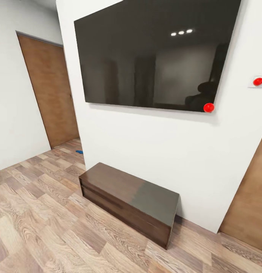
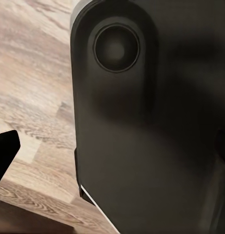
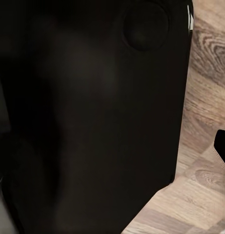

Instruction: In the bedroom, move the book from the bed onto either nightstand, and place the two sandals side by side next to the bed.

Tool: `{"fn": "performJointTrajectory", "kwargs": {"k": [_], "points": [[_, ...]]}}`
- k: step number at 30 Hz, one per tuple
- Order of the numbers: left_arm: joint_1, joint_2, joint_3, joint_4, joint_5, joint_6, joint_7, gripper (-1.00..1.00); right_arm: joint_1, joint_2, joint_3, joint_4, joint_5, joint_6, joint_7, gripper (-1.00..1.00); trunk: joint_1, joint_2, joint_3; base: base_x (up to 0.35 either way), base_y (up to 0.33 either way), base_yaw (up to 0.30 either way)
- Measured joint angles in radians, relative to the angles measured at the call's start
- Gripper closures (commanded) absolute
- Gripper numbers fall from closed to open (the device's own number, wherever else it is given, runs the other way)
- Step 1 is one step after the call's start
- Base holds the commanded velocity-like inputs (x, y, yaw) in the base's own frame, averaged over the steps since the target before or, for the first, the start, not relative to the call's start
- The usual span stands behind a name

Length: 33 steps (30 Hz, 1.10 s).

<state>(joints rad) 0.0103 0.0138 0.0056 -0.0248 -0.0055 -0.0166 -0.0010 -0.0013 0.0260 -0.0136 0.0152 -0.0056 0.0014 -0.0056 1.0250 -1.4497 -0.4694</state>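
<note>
The bed, the book and the nightstand are out of view. On the floor by the wall's corner a small bright blue thing (image 1: 79,152) peeks out; it may be one of the sandals, but it is too small to tell. In the left wrist view one dark fingertip (image 2: 5,155) shows at the picture's edge, beside my own dark body (image 2: 141,126), over wood planks. The right wrist view likewise shows a single dark fingertip (image 3: 223,146) next to my dark body (image 3: 92,117). How either pair of jaws stands cannot be read.
A low, long dark brown cabinet (image 1: 127,199) stands against a white wall under a big black screen (image 1: 153,53). A wooden door (image 1: 49,91) is at the left beyond a passage, and another door (image 1: 250,204) is at the right. Wood-plank floor (image 1: 40,220) lies in front.
</note>
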Motion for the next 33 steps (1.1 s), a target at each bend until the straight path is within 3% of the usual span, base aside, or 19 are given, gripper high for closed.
{"fn": "performJointTrajectory", "kwargs": {"k": [18, 33], "points": [[0.000, 0.000, 0.000, 0.000, 0.002, 0.000, 0.001, -1.00, 0.000, 0.001, -0.001, 0.000, -0.001, 0.000, 0.000, -1.00, 0.000, 0.000, 0.000, 0.007, 0.000, 0.253], [0.000, -0.001, 0.005, 0.000, 0.003, 0.000, 0.001, -1.00, 0.000, 0.000, -0.001, 0.000, -0.001, 0.000, 0.000, -1.00, 0.000, 0.000, 0.000, 0.101, 0.000, 0.253]]}}
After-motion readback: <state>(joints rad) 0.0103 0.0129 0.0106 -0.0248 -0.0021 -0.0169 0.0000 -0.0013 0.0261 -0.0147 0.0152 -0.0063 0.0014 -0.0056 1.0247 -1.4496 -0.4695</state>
